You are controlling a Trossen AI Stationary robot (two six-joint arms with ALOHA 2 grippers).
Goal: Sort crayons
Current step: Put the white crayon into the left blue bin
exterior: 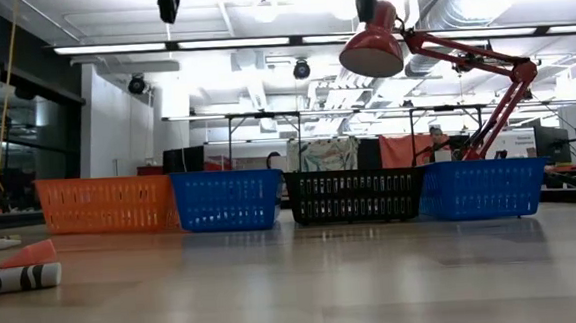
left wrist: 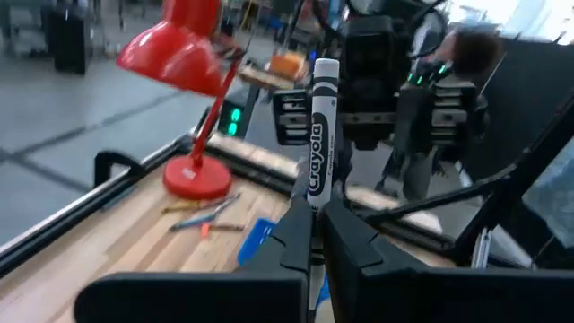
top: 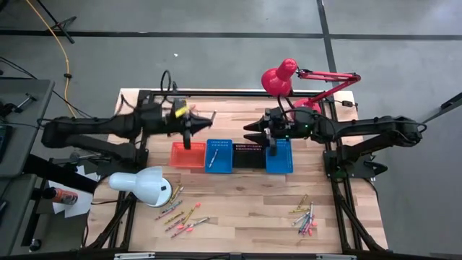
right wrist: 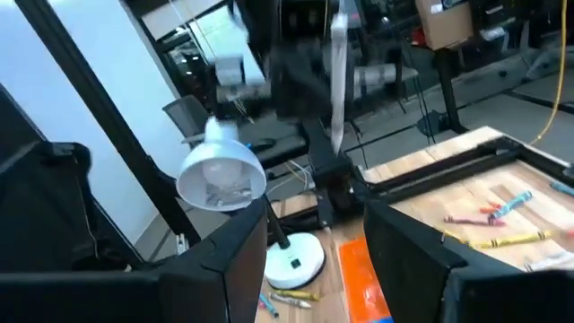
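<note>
- Grey crayon (left wrist: 321, 135): you have it clamped upright between the left gripper (top: 192, 127) fingers, beyond the far rim of the blue basket beside the orange one (top: 188, 154).
- Your right gripper (top: 254, 133) hangs with its fingers apart and nothing between them, over the black basket (top: 249, 154) and the end blue basket (top: 280, 159).
- The four baskets stand in a row across the middle of the table (top: 238, 217); one crayon lies inside the blue basket (top: 219, 156) beside the orange one.
- Loose crayons lie in two clusters near the table's front edge: left cluster (top: 180, 215), right cluster (top: 305, 217).
</note>
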